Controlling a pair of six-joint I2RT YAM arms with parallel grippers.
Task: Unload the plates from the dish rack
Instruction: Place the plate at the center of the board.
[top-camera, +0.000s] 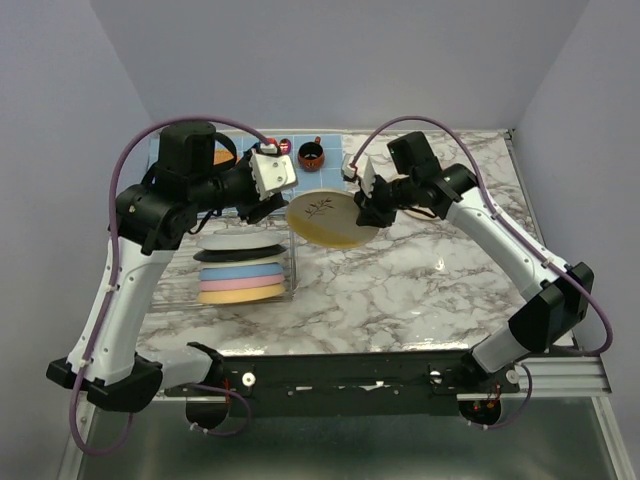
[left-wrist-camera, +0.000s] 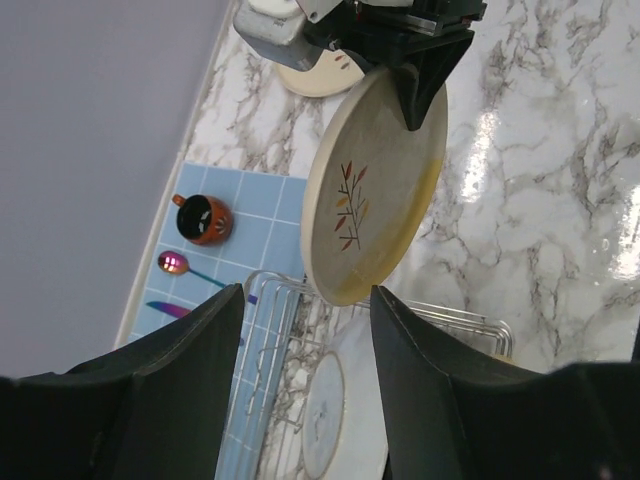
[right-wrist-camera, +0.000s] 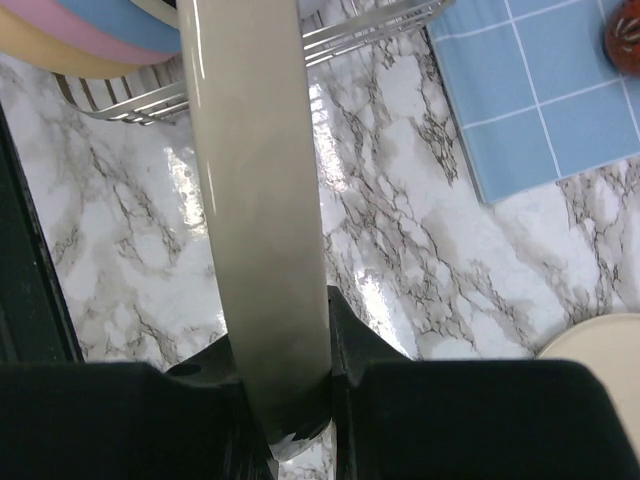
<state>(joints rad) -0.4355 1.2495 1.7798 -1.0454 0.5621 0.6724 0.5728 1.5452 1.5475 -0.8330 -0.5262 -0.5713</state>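
A cream plate with a twig motif (top-camera: 325, 218) (left-wrist-camera: 375, 185) hangs tilted over the table, just right of the dish rack (top-camera: 292, 270). My right gripper (top-camera: 372, 212) (right-wrist-camera: 280, 325) is shut on that plate's rim, and the plate stands edge-on (right-wrist-camera: 255, 200) between its fingers. My left gripper (top-camera: 268, 208) (left-wrist-camera: 305, 300) stands open above the rack's far end, just clear of the plate's lower edge and holding nothing. Several plates (top-camera: 240, 272) stand in the rack: pale floral, black-rimmed, blue, pink and yellow-orange. Below the left fingers lies the pale floral plate (left-wrist-camera: 325, 410).
A blue checked placemat (top-camera: 330, 148) lies at the back with a dark red cup (top-camera: 311, 155) (left-wrist-camera: 205, 220), a spoon (left-wrist-camera: 172, 263) and an orange woven disc (top-camera: 222, 158). Another cream plate (left-wrist-camera: 315, 75) (right-wrist-camera: 600, 340) lies flat on the marble under the right arm.
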